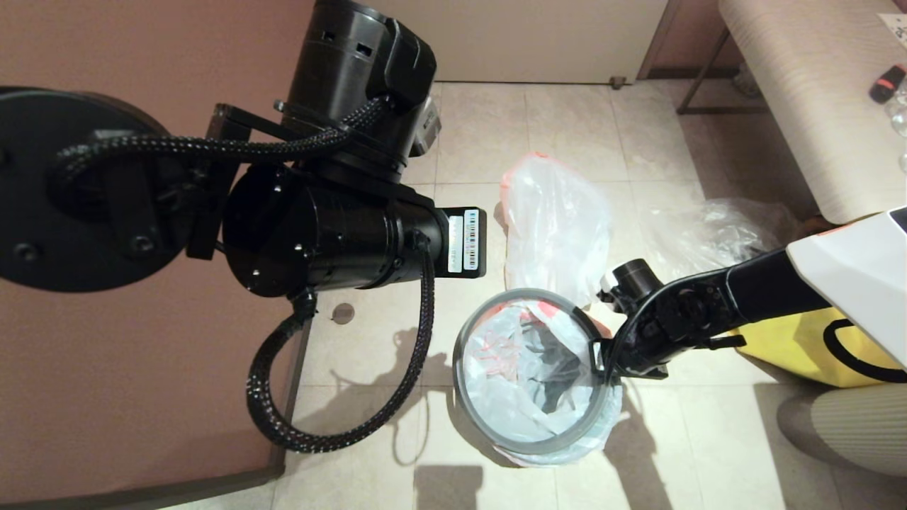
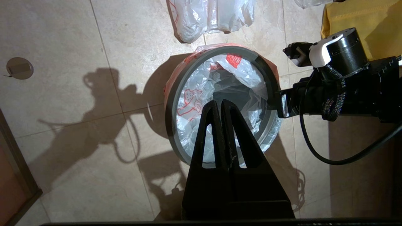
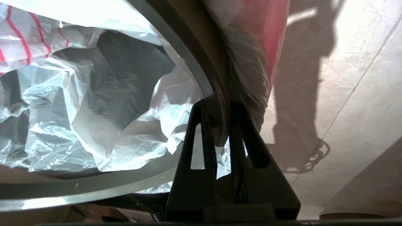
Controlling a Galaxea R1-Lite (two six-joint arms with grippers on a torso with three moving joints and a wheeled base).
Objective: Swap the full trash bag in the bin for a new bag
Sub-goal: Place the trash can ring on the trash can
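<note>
The grey bin stands on the tiled floor under its grey ring point(image 1: 459, 368) point(image 2: 171, 103) point(image 3: 185, 53). The new bag point(image 1: 524, 382) point(image 2: 191, 103) point(image 3: 78, 103), white with red-orange print, lines the bin, its pink edge folded outside under the ring. My right gripper point(image 1: 599, 361) point(image 2: 281, 103) point(image 3: 216, 105) is shut on the ring at the bin's right side. My left gripper point(image 2: 219, 102) hangs shut and holding nothing, high above the bin's mouth. The full trash bag point(image 1: 556, 227) point(image 2: 210, 15) lies on the floor just behind the bin.
A clear plastic bag point(image 1: 708, 227) lies at the back right. A yellow tote point(image 1: 801, 347) point(image 2: 355, 22) sits right of the bin, below my right arm. A beige bench point(image 1: 815, 92) stands at far right, a brown panel point(image 1: 142, 397) on the left.
</note>
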